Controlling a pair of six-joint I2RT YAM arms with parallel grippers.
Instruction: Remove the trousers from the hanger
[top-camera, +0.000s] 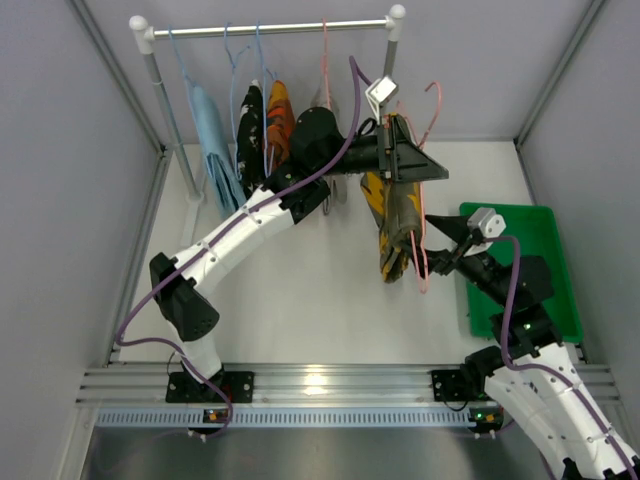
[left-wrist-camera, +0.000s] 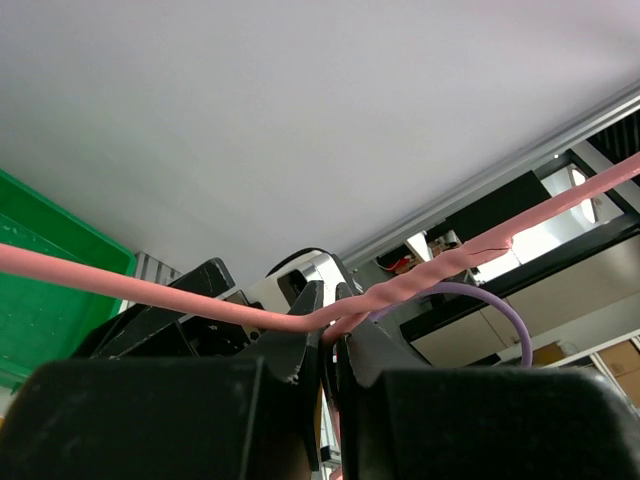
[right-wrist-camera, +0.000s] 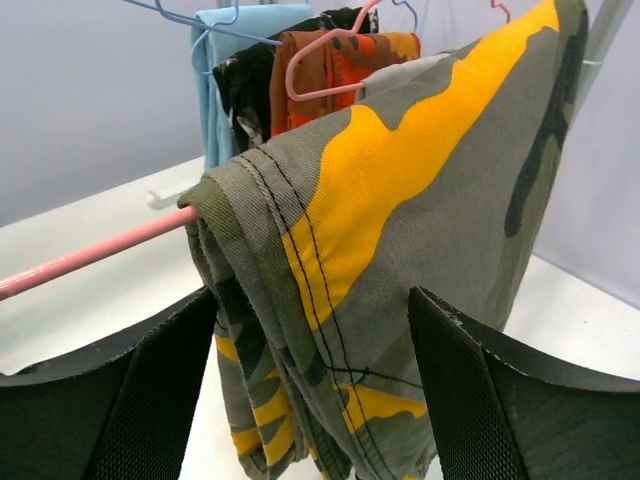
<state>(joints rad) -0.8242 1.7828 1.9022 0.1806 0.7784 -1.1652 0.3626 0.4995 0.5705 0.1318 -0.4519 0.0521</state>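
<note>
Your left pincer (top-camera: 400, 150) is clamped tight on the thin pink wire hanger (top-camera: 432, 105). In the left wrist view its fingers are pinched together on the wire right beside the twisted neck. You hold the hanger in front of the white clothes rack (top-camera: 270, 28), off its rail and just right of its right post, above the white desk (top-camera: 300, 290). The hook points back and to the right, away from the rack's rail. From the hook, the triangular body runs toward the near edge of the desk.

The folded camouflage trousers (top-camera: 395, 225), cloth in yellow-orange, olive-grey and black patches, are draped over the hanger's lower bar, in front of the rack's right end. From above, their long axis runs from the rack toward the near edge of the desk. In the right wrist view they hang down from the bar in stacked folds, and the bare pink bar sticks out on the left.

Your right pincer (top-camera: 437, 245) is spread wide, with one finger on each side of the hanging folds. Both are close to the cloth, but you cannot tell whether either touches it.

On the rack's rail hang a light blue garment (top-camera: 215, 150) and a brighter orange-and-black garment (top-camera: 278, 120). A green plastic tray (top-camera: 540, 240) lies on the desk, in front of the rack and off to its right.
</note>
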